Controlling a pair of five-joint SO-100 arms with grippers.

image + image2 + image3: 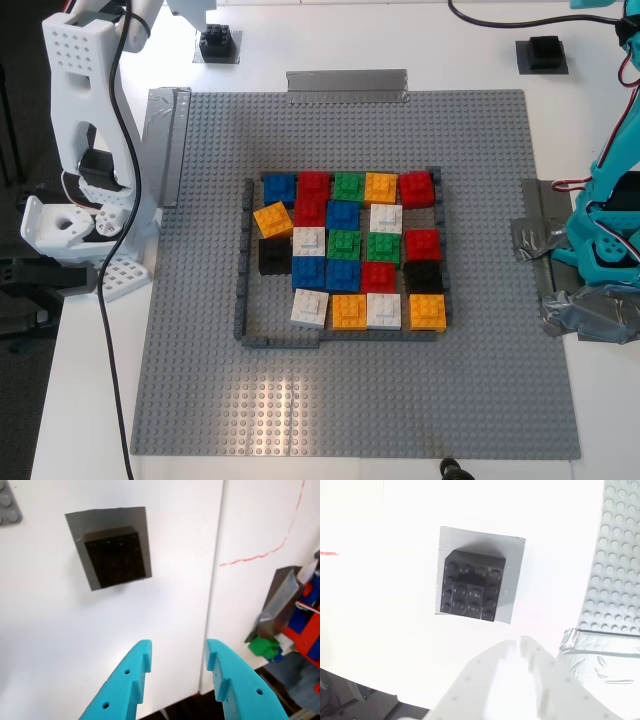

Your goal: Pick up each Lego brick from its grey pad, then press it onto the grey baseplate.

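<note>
A black Lego brick sits on the dark grey pad, ahead of my first gripper, whose teal jaws are open and empty. It shows at the exterior view's top right. Another black brick sits on the light grey pad, just ahead of my second gripper, whose white jaws are shut and empty. It shows at the exterior view's top left. The grey baseplate fills the middle. Two black bricks sit among coloured ones inside its dark-grey frame.
Silver tape strips hold the baseplate's far edge and its edge on the exterior view's left. The white arm's base stands on the exterior view's left, the teal arm's taped base on its right. A black cable hangs beside the white arm.
</note>
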